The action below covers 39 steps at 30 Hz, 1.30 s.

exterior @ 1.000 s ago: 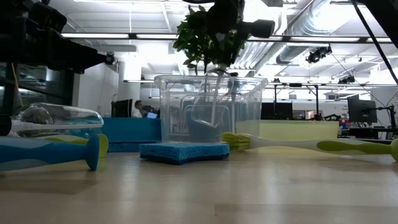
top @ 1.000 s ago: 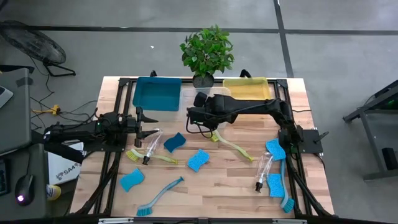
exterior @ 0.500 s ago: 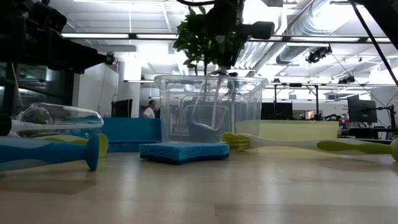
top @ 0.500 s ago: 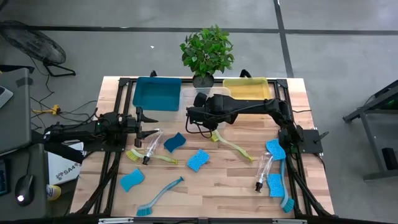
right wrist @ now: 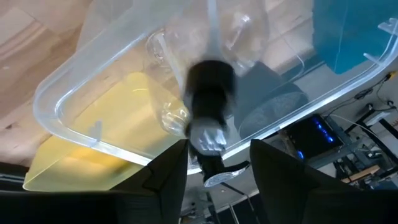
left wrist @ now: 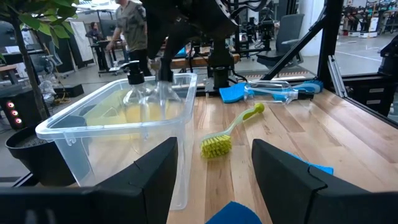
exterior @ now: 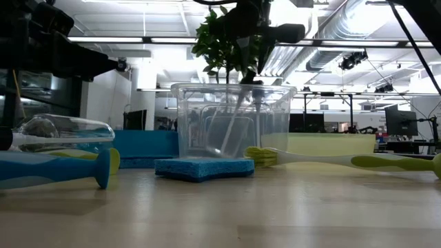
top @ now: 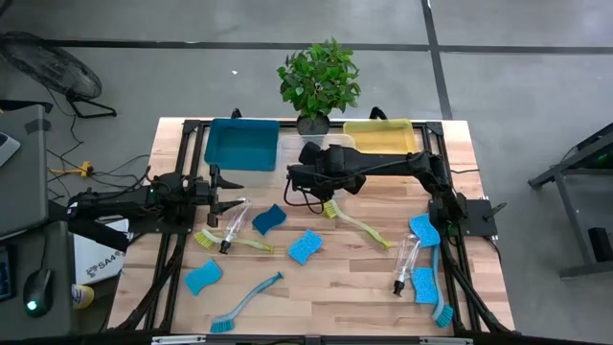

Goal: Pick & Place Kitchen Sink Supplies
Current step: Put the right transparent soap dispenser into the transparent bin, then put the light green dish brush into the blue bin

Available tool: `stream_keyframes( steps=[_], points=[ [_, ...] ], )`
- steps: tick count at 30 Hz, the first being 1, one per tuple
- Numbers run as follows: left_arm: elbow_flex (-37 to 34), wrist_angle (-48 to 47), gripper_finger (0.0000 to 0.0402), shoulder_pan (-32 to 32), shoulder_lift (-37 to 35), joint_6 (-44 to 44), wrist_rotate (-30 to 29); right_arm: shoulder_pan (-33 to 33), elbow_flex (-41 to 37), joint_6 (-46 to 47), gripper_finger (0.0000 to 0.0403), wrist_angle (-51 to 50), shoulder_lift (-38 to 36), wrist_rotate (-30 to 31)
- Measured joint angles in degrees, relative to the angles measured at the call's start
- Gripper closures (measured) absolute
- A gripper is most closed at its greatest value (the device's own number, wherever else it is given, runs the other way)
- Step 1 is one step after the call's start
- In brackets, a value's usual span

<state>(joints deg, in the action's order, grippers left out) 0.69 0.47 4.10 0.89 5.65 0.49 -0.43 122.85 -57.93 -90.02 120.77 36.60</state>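
Observation:
My right gripper (top: 306, 153) (right wrist: 217, 162) hangs open over the clear bin (top: 290, 163) (exterior: 193, 103), pointing steeply down. Below its spread fingers, a clear bottle with a black pump top (right wrist: 208, 93) (exterior: 231, 127) is inside the bin, leaning, its lower end near the bin's floor; it shows blurred. Another pump bottle (left wrist: 138, 93) stands in the same bin. At the table's left, my left gripper (top: 230, 199) (left wrist: 214, 168) stands open, level, holding nothing. A clear bottle (top: 234, 226) lies on the table just in front of it.
The teal bin (top: 241, 144), the yellow bin (top: 381, 137) and the potted plant (top: 319, 81) flank the clear bin at the back. Blue sponges (top: 269, 218) (top: 305, 246) (top: 202, 278), a yellow-green brush (top: 359, 225) and a blue brush (top: 247, 302) lie mid-table. A bottle (top: 406, 264) and sponges lie at the right.
My right gripper has opened over the clear bin, staying in place. The bottle that hung under it has dropped into the bin and now leans there, lower than before.

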Motion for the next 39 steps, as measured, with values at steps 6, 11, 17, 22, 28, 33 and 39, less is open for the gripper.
stream_keyframes(
  steps=[6, 11, 17, 22, 28, 33, 39],
  points=[
    [0.0, 0.0, 0.0200, 0.0, 0.0, 0.0, 0.0, 0.1, 0.0, 1.4, 0.0246, 0.0, 0.0, 0.9],
    [0.0, 0.0, 0.0200, 0.0, 0.0, 0.0, 0.0, 0.1, 0.0, 1.6, 0.0246, 0.0, 0.0, 1.5],
    [0.0, 0.0, 0.0200, 0.0, 0.0, 0.0, 0.0, 0.3, 0.0, 5.3, 0.0247, 0.0, 0.0, 3.6],
    [0.0, 0.0, 0.0200, 0.0, 0.0, 0.0, 0.0, 1.6, 0.0, 14.0, 0.0257, 0.0, 0.0, 3.6],
    [0.0, 0.0, 0.0200, 0.0, 0.0, 0.0, 0.0, 4.4, 0.0, 24.0, 0.0269, 0.0, 0.0, 3.7],
    [0.0, 0.0, 0.0200, 0.0, 0.0, 0.0, 0.0, 6.4, 0.0, 28.5, 0.0274, 0.0, -0.5, 5.2],
    [0.0, 0.0, 0.0200, 0.0, 0.0, 0.0, 0.0, 7.4, 0.1, 35.0, 0.0274, 0.0, -3.3, 3.3]
  ],
)
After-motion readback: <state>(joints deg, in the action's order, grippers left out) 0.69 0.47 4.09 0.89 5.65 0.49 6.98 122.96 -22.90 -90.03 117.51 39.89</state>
